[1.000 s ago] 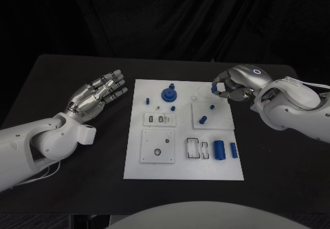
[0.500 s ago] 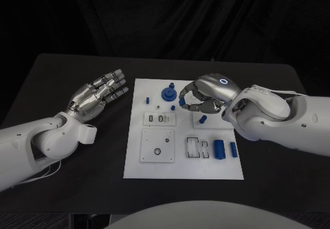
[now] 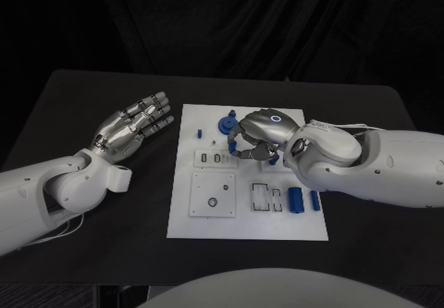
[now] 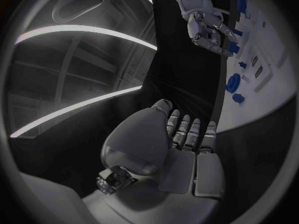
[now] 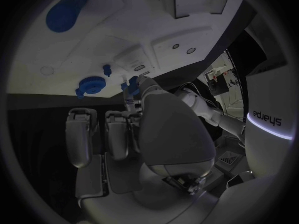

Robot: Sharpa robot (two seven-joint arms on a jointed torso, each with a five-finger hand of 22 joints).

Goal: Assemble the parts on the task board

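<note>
A black table [image 3: 83, 96] fills the scene from above. In its middle lies the task board [image 3: 246, 224] — a white rectangular plate, long side running away from the robot.

The right arm reaches in over the board's far half. The right hand [image 3: 251, 138] hangs above the board's middle, fingers curled downward and inward. A small blue peg [image 3: 233, 147] shows between its fingertips; whether the hand actually grips it, I cannot tell. In the right wrist view the fingers [image 5: 127, 117] point down at the board beside a small blue piece [image 5: 131, 87].

The left hand [image 3: 131, 128] lies over bare table just left of the board, palm sideways, fingers straight and spread, holding nothing. The left wrist view shows the same flat, empty palm [image 4: 181, 159].

On the board, a blue round gear-like part [image 3: 226, 124] stands near the far edge, just left of the right hand. A small blue pin [image 3: 198, 135] stands further left. Toward the near right, a blue cylinder [image 3: 295, 200] lies beside a slimmer blue bar [image 3: 314, 201].
</note>
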